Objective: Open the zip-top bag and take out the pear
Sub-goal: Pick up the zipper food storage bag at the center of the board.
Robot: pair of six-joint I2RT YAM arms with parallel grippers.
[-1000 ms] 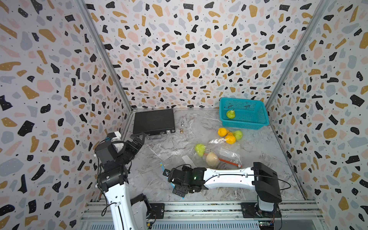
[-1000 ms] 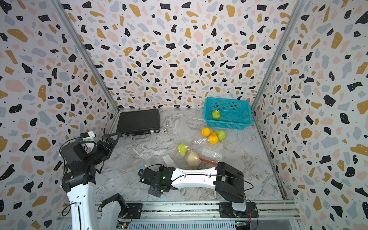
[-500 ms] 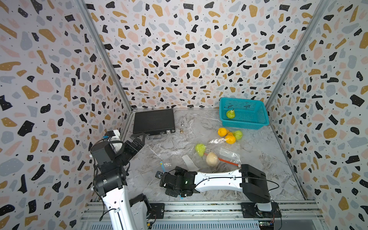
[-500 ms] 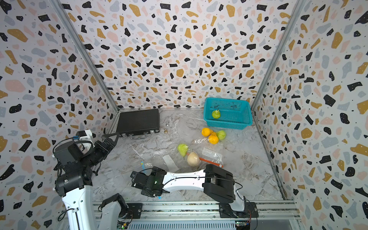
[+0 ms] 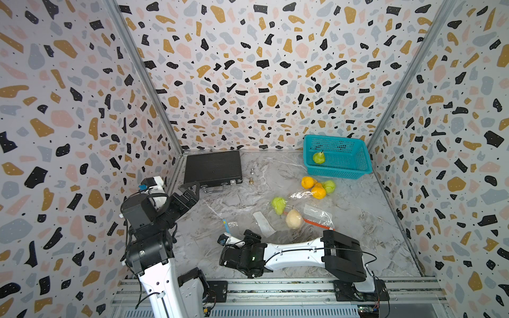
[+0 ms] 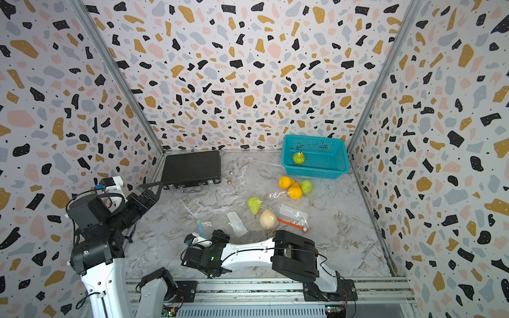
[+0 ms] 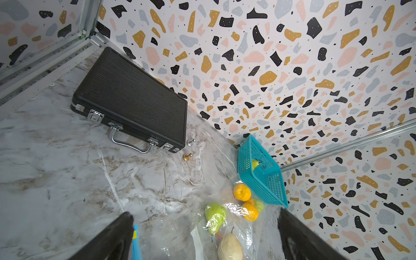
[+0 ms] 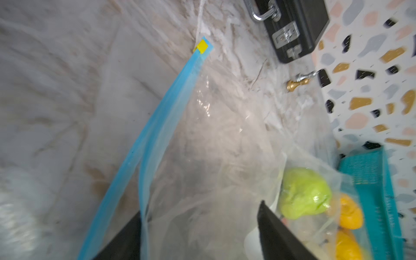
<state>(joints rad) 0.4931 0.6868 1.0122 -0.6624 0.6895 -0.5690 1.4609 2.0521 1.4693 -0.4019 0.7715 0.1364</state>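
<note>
Terrazzo-patterned walls point(image 5: 248, 82) are seen on three sides of a grey marbled counter point(image 5: 237, 198). Near its front edge a clear zip-top bag point(image 8: 213, 139) is spread flat, its blue zip strip point(image 8: 162, 117) ending in a small yellow slider point(image 8: 202, 46). A green pear point(image 8: 304, 195) is seen inside the clear film, at the end away from the strip. The right tool point(image 8: 199, 209) is held low over the bag's mouth. Its two black fingers point(image 8: 276, 234) are set apart, with a stretch of film and part of the blue strip between them; no pinch on the plastic can be made out. The left tool point(image 5: 189, 188) is raised off the counter beside a black ribbed case point(image 5: 213, 166), spread wide with nothing in it. A pale beige pear point(image 5: 293, 219) is lying just beside the green one, under plastic; which bag it belongs to cannot be told. Two oranges point(image 5: 318, 192) are lying near a teal plastic basket point(image 5: 355, 168) in the back corner, in which a second green pear point(image 5: 318, 157) is seen
</note>
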